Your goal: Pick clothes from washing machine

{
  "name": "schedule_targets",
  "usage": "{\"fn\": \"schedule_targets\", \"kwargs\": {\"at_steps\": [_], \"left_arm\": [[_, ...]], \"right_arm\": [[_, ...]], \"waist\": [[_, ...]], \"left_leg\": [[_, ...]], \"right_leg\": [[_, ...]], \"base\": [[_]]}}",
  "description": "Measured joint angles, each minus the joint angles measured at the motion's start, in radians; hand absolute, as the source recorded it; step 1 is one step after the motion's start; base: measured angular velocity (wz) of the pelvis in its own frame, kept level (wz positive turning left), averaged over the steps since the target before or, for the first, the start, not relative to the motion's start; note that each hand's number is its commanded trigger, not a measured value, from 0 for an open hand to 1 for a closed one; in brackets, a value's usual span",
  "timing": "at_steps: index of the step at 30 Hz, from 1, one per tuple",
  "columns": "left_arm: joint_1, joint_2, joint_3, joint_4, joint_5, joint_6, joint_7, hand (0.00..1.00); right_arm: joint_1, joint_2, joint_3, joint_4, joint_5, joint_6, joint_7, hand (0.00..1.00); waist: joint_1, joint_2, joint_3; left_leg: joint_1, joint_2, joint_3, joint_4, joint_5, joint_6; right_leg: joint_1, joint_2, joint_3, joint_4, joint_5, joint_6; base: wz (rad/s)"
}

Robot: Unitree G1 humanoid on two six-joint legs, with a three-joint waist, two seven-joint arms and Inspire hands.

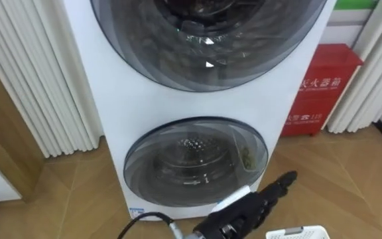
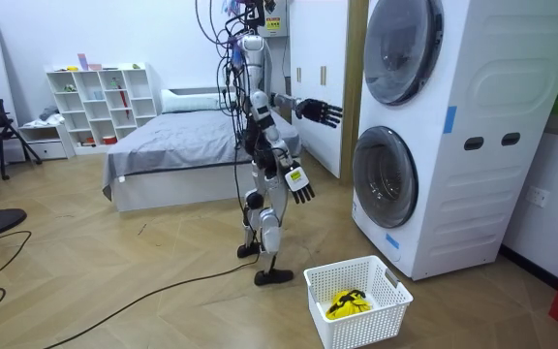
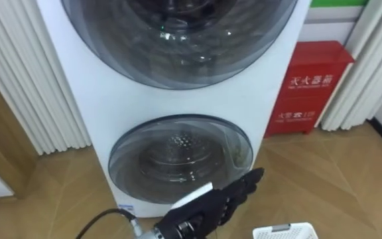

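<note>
The only clothing I could see was a yellow and black bundle [image 2: 347, 302] lying at the bottom of the white basket [image 2: 358, 330], low in the room view and a little right of centre, on the wooden floor just in front of the washing machine [image 2: 473, 145]. Neither hand held anything.

The right hand [image 1: 260, 199] hung low, out of the eye view. Its dark fingers were stretched out fairly straight and close together, pointing down toward the floor. The left hand [image 2: 318, 112] was raised at chest height in the upper middle of the room view, fingers loosely apart, near the machine's upper drum and not touching it.

Both round doors, the lower one and the upper door [image 1: 207, 33], were closed. A small greenish patch [image 1: 247, 157] sat behind the lower glass. I could not tell what it was.

The robot stood upright facing the machine, basket at its right side. A red cabinet [image 1: 320, 86] stood at the right of the eye view, and a bed [image 2: 172, 136] and a white shelf [image 2: 100, 102] were in the upper left of the room view.
</note>
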Motion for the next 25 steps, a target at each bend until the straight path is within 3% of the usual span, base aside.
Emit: {"fn": "schedule_targets", "kwargs": {"at_steps": [3,6,7,10,12,13,14,15,16,17,18,20,21,23,25], "left_arm": [[0.003,0.002,0.014,0.120,0.005,-0.009,0.026,0.00],[0.031,0.012,0.061,0.276,0.079,-0.024,0.078,0.00],[0.065,0.025,0.107,0.316,0.124,-0.027,0.103,0.00],[0.153,0.026,0.269,0.538,0.236,-0.110,0.184,0.00],[0.205,0.039,0.412,0.662,0.286,-0.113,0.259,0.00],[0.239,0.055,0.521,0.761,0.309,-0.130,0.300,0.00],[0.262,0.092,0.603,0.857,0.310,-0.136,0.356,0.00],[0.274,0.112,0.624,0.904,0.318,-0.135,0.387,0.00],[0.299,0.151,0.662,0.975,0.374,-0.124,0.442,0.00],[0.336,0.162,0.707,1.030,0.434,-0.108,0.475,0.00],[0.348,0.159,0.723,1.055,0.451,-0.101,0.484,0.00],[0.392,0.125,0.736,1.109,0.462,-0.062,0.490,0.00],[0.397,0.108,0.744,1.114,0.462,-0.052,0.490,0.00],[0.395,0.044,0.741,1.136,0.461,-0.028,0.492,0.00],[0.381,0.017,0.741,1.151,0.461,-0.010,0.492,0.00]], "right_arm": [[-0.001,0.000,0.004,0.000,-0.001,0.000,0.010,0.00],[0.006,0.001,-0.015,0.003,-0.001,0.000,0.010,0.00],[0.011,0.001,-0.017,0.002,-0.001,-0.002,0.009,0.00],[0.055,-0.001,-0.060,0.003,0.009,-0.004,0.006,0.00],[0.075,-0.001,-0.093,0.000,0.014,-0.008,0.007,0.00],[0.085,-0.001,-0.135,0.004,0.005,-0.011,0.007,0.00],[0.094,-0.006,-0.152,0.013,0.014,-0.009,0.007,0.00],[0.099,-0.008,-0.152,0.014,0.020,-0.006,0.008,0.00],[0.109,-0.014,-0.155,0.016,0.025,-0.005,0.014,0.00],[0.116,-0.016,-0.175,0.030,0.026,-0.006,0.021,0.00],[0.116,-0.016,-0.182,0.036,0.027,-0.006,0.019,0.00],[0.113,-0.014,-0.191,0.061,0.035,-0.006,0.020,0.00],[0.110,-0.012,-0.191,0.071,0.037,-0.008,0.020,0.00],[0.096,0.001,-0.178,0.096,0.079,-0.008,0.020,0.00],[0.095,0.013,-0.170,0.104,0.099,-0.008,0.020,0.00]], "waist": [[0.011,-0.002,0.0017],[0.048,-0.002,0.0045],[0.052,-0.003,0.0042],[0.099,-0.001,0.0013],[0.122,-0.003,-0.0030],[0.138,-0.001,-0.0036],[0.152,-0.003,-0.0047],[0.160,-0.007,-0.0069],[0.167,-0.011,-0.0099],[0.180,0.000,-0.0090],[0.192,0.000,-0.0102],[0.215,0.016,-0.0116],[0.216,0.020,-0.0117],[0.217,0.028,-0.0070],[0.218,0.021,-0.0076]], "left_leg": [[0.006,0.008,0.011,-0.001,-0.004,-0.005],[0.017,0.023,0.038,-0.005,-0.011,-0.016],[0.017,0.028,0.040,-0.004,-0.013,-0.020],[0.038,0.041,0.038,-0.004,-0.020,-0.032],[0.041,0.047,0.033,-0.003,-0.022,-0.035],[0.040,0.051,0.031,-0.003,-0.025,-0.040],[0.042,0.058,0.030,-0.003,-0.030,-0.047],[0.043,0.060,0.030,-0.003,-0.030,-0.048],[0.052,0.064,0.033,-0.003,-0.032,-0.051],[0.064,0.064,0.036,-0.004,-0.033,-0.052],[0.073,0.063,0.036,-0.004,-0.034,-0.053],[0.096,0.058,0.029,-0.004,-0.039,-0.050],[0.096,0.058,0.026,-0.004,-0.043,-0.047],[0.096,0.056,0.008,-0.003,-0.048,-0.044],[0.102,0.057,0.001,0.001,-0.049,-0.046]], "right_leg": [[-0.006,0.009,0.000,-0.001,0.003,-0.005],[-0.006,0.024,-0.008,-0.003,0.007,-0.016],[-0.007,0.029,-0.009,-0.003,0.006,-0.020],[0.009,0.044,-0.009,-0.004,-0.003,-0.032],[0.010,0.050,-0.010,-0.004,-0.008,-0.039],[0.011,0.053,-0.012,-0.005,-0.011,-0.042],[0.013,0.059,-0.016,-0.007,-0.013,-0.045],[0.013,0.061,-0.018,-0.007,-0.014,-0.047],[0.019,0.065,-0.017,-0.010,-0.016,-0.049],[0.035,0.065,-0.016,-0.021,-0.015,-0.049],[0.043,0.065,-0.012,-0.021,-0.015,-0.049],[0.061,0.060,-0.011,-0.020,-0.020,-0.041],[0.063,0.060,-0.014,-0.020,-0.022,-0.039],[0.079,0.056,-0.027,-0.020,-0.024,-0.037],[0.091,0.056,-0.034,-0.021,-0.029,-0.039]], "base": [[-0.18],[-0.29],[-0.11],[-0.11],[-0.11],[0.00],[0.00],[0.00],[0.00],[0.00],[-0.06],[0.04],[0.20],[0.19],[0.11]]}}
